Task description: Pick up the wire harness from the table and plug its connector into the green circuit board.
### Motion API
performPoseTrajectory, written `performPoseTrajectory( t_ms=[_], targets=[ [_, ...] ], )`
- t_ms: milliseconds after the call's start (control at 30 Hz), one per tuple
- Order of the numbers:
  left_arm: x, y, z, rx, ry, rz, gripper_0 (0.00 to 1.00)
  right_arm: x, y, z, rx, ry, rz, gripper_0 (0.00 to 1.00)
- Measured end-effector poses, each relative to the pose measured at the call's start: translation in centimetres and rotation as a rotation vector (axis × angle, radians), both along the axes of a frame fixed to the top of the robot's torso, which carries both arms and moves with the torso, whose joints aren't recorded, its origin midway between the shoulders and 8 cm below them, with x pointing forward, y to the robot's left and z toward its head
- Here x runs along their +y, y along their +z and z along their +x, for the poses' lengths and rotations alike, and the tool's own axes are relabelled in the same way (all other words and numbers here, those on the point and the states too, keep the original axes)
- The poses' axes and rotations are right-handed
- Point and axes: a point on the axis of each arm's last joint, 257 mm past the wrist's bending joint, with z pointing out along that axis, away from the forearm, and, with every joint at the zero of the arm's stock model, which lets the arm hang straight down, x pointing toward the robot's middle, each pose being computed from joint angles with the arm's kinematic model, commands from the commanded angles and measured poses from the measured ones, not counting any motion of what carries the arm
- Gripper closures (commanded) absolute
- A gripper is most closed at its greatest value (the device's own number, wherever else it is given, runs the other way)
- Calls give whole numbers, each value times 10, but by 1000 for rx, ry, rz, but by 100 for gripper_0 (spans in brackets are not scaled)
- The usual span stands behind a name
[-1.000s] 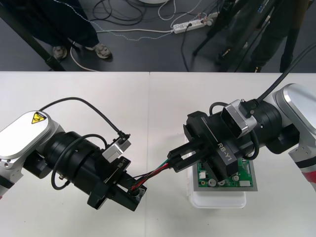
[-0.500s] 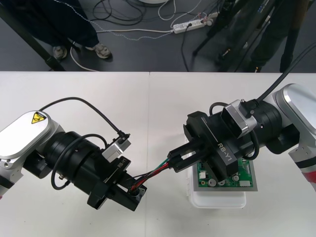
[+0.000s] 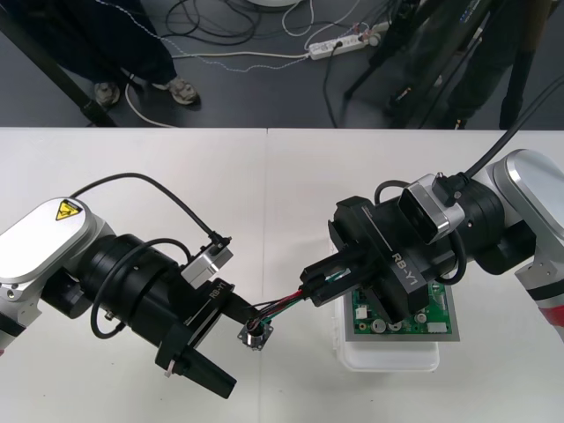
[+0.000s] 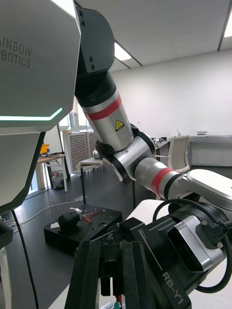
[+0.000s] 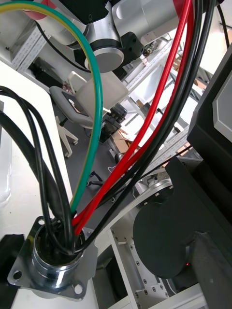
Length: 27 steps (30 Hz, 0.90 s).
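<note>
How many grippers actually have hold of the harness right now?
1. The right gripper is shut on the harness wires beside the green circuit board. The left gripper is open, its fingers apart either side of the metal socket.

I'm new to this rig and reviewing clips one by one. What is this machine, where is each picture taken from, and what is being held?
This is a two-armed robot with black two-finger grippers. The front view looks down on a light table. The other two pictures come from cameras on the robot's wrists. On the table sits a green circuit board on a white base. The right gripper is shut on the wire harness, just beside the board. The pictures do not show the plug in the board. Thin red, black and green wires run to a round metal socket, seen close up in the left wrist view. The left gripper is open, with one finger on either side of the socket, not gripping it. I cannot tell whether the socket rests on the table.
</note>
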Motion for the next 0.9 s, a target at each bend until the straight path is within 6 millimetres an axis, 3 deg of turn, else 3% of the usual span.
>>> performPoseTrajectory(
  t_ms=[900],
  targets=[
    [0,1,0,2,0,-4,0,-2,-1,1,-1,-3,-7,100]
  ],
)
